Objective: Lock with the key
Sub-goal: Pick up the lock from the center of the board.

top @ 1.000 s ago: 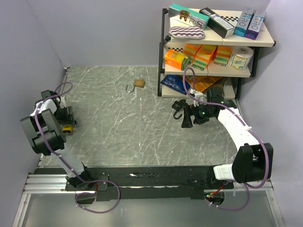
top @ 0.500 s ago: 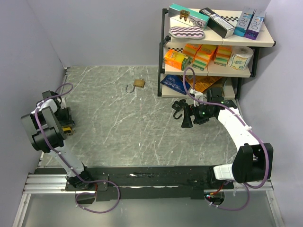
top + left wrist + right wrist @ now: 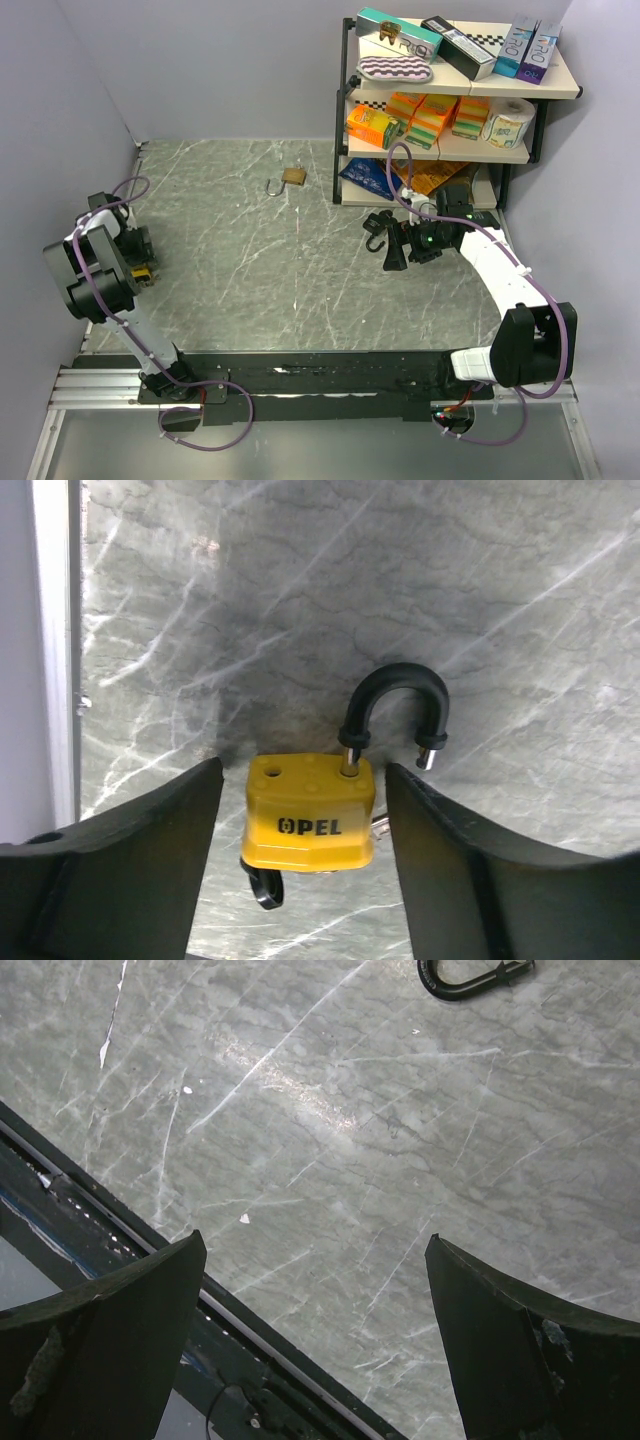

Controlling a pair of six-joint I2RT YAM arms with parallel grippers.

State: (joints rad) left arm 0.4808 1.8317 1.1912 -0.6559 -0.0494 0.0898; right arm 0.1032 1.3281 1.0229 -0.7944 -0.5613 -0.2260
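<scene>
My left claw (image 3: 303, 772) is spread, one finger on each side of the yellow plastic-cased padlock (image 3: 310, 825), with a sliver of table (image 3: 500, 600) showing at either flank, so I'm pinching nothing. The lock lies flat at the left edge of the grey marbled table, close to the left wall. Its black-sleeved shackle (image 3: 395, 695) is sprung, with the free leg out of its hole and pointing back toward me. A dark loop (image 3: 262, 888) pokes out from under the near edge of the body. I take it for the key's ring, though I can't make out a blade.

To do this grab well, I'd close squarely on the body's two side faces, low and centred. I'd keep the fingers off the shackle so the free leg can be pushed home, and off the near edge so the key stays reachable. The wall leaves little room, so I'd go slowly, since the casing looks slick and could skid.

My right claw (image 3: 315, 1240) hangs spread wide over bare table toward the right, holding nothing.

"OPEL" is printed in black on the lock's face. A small brass padlock (image 3: 293, 176) lies at the far middle.
</scene>
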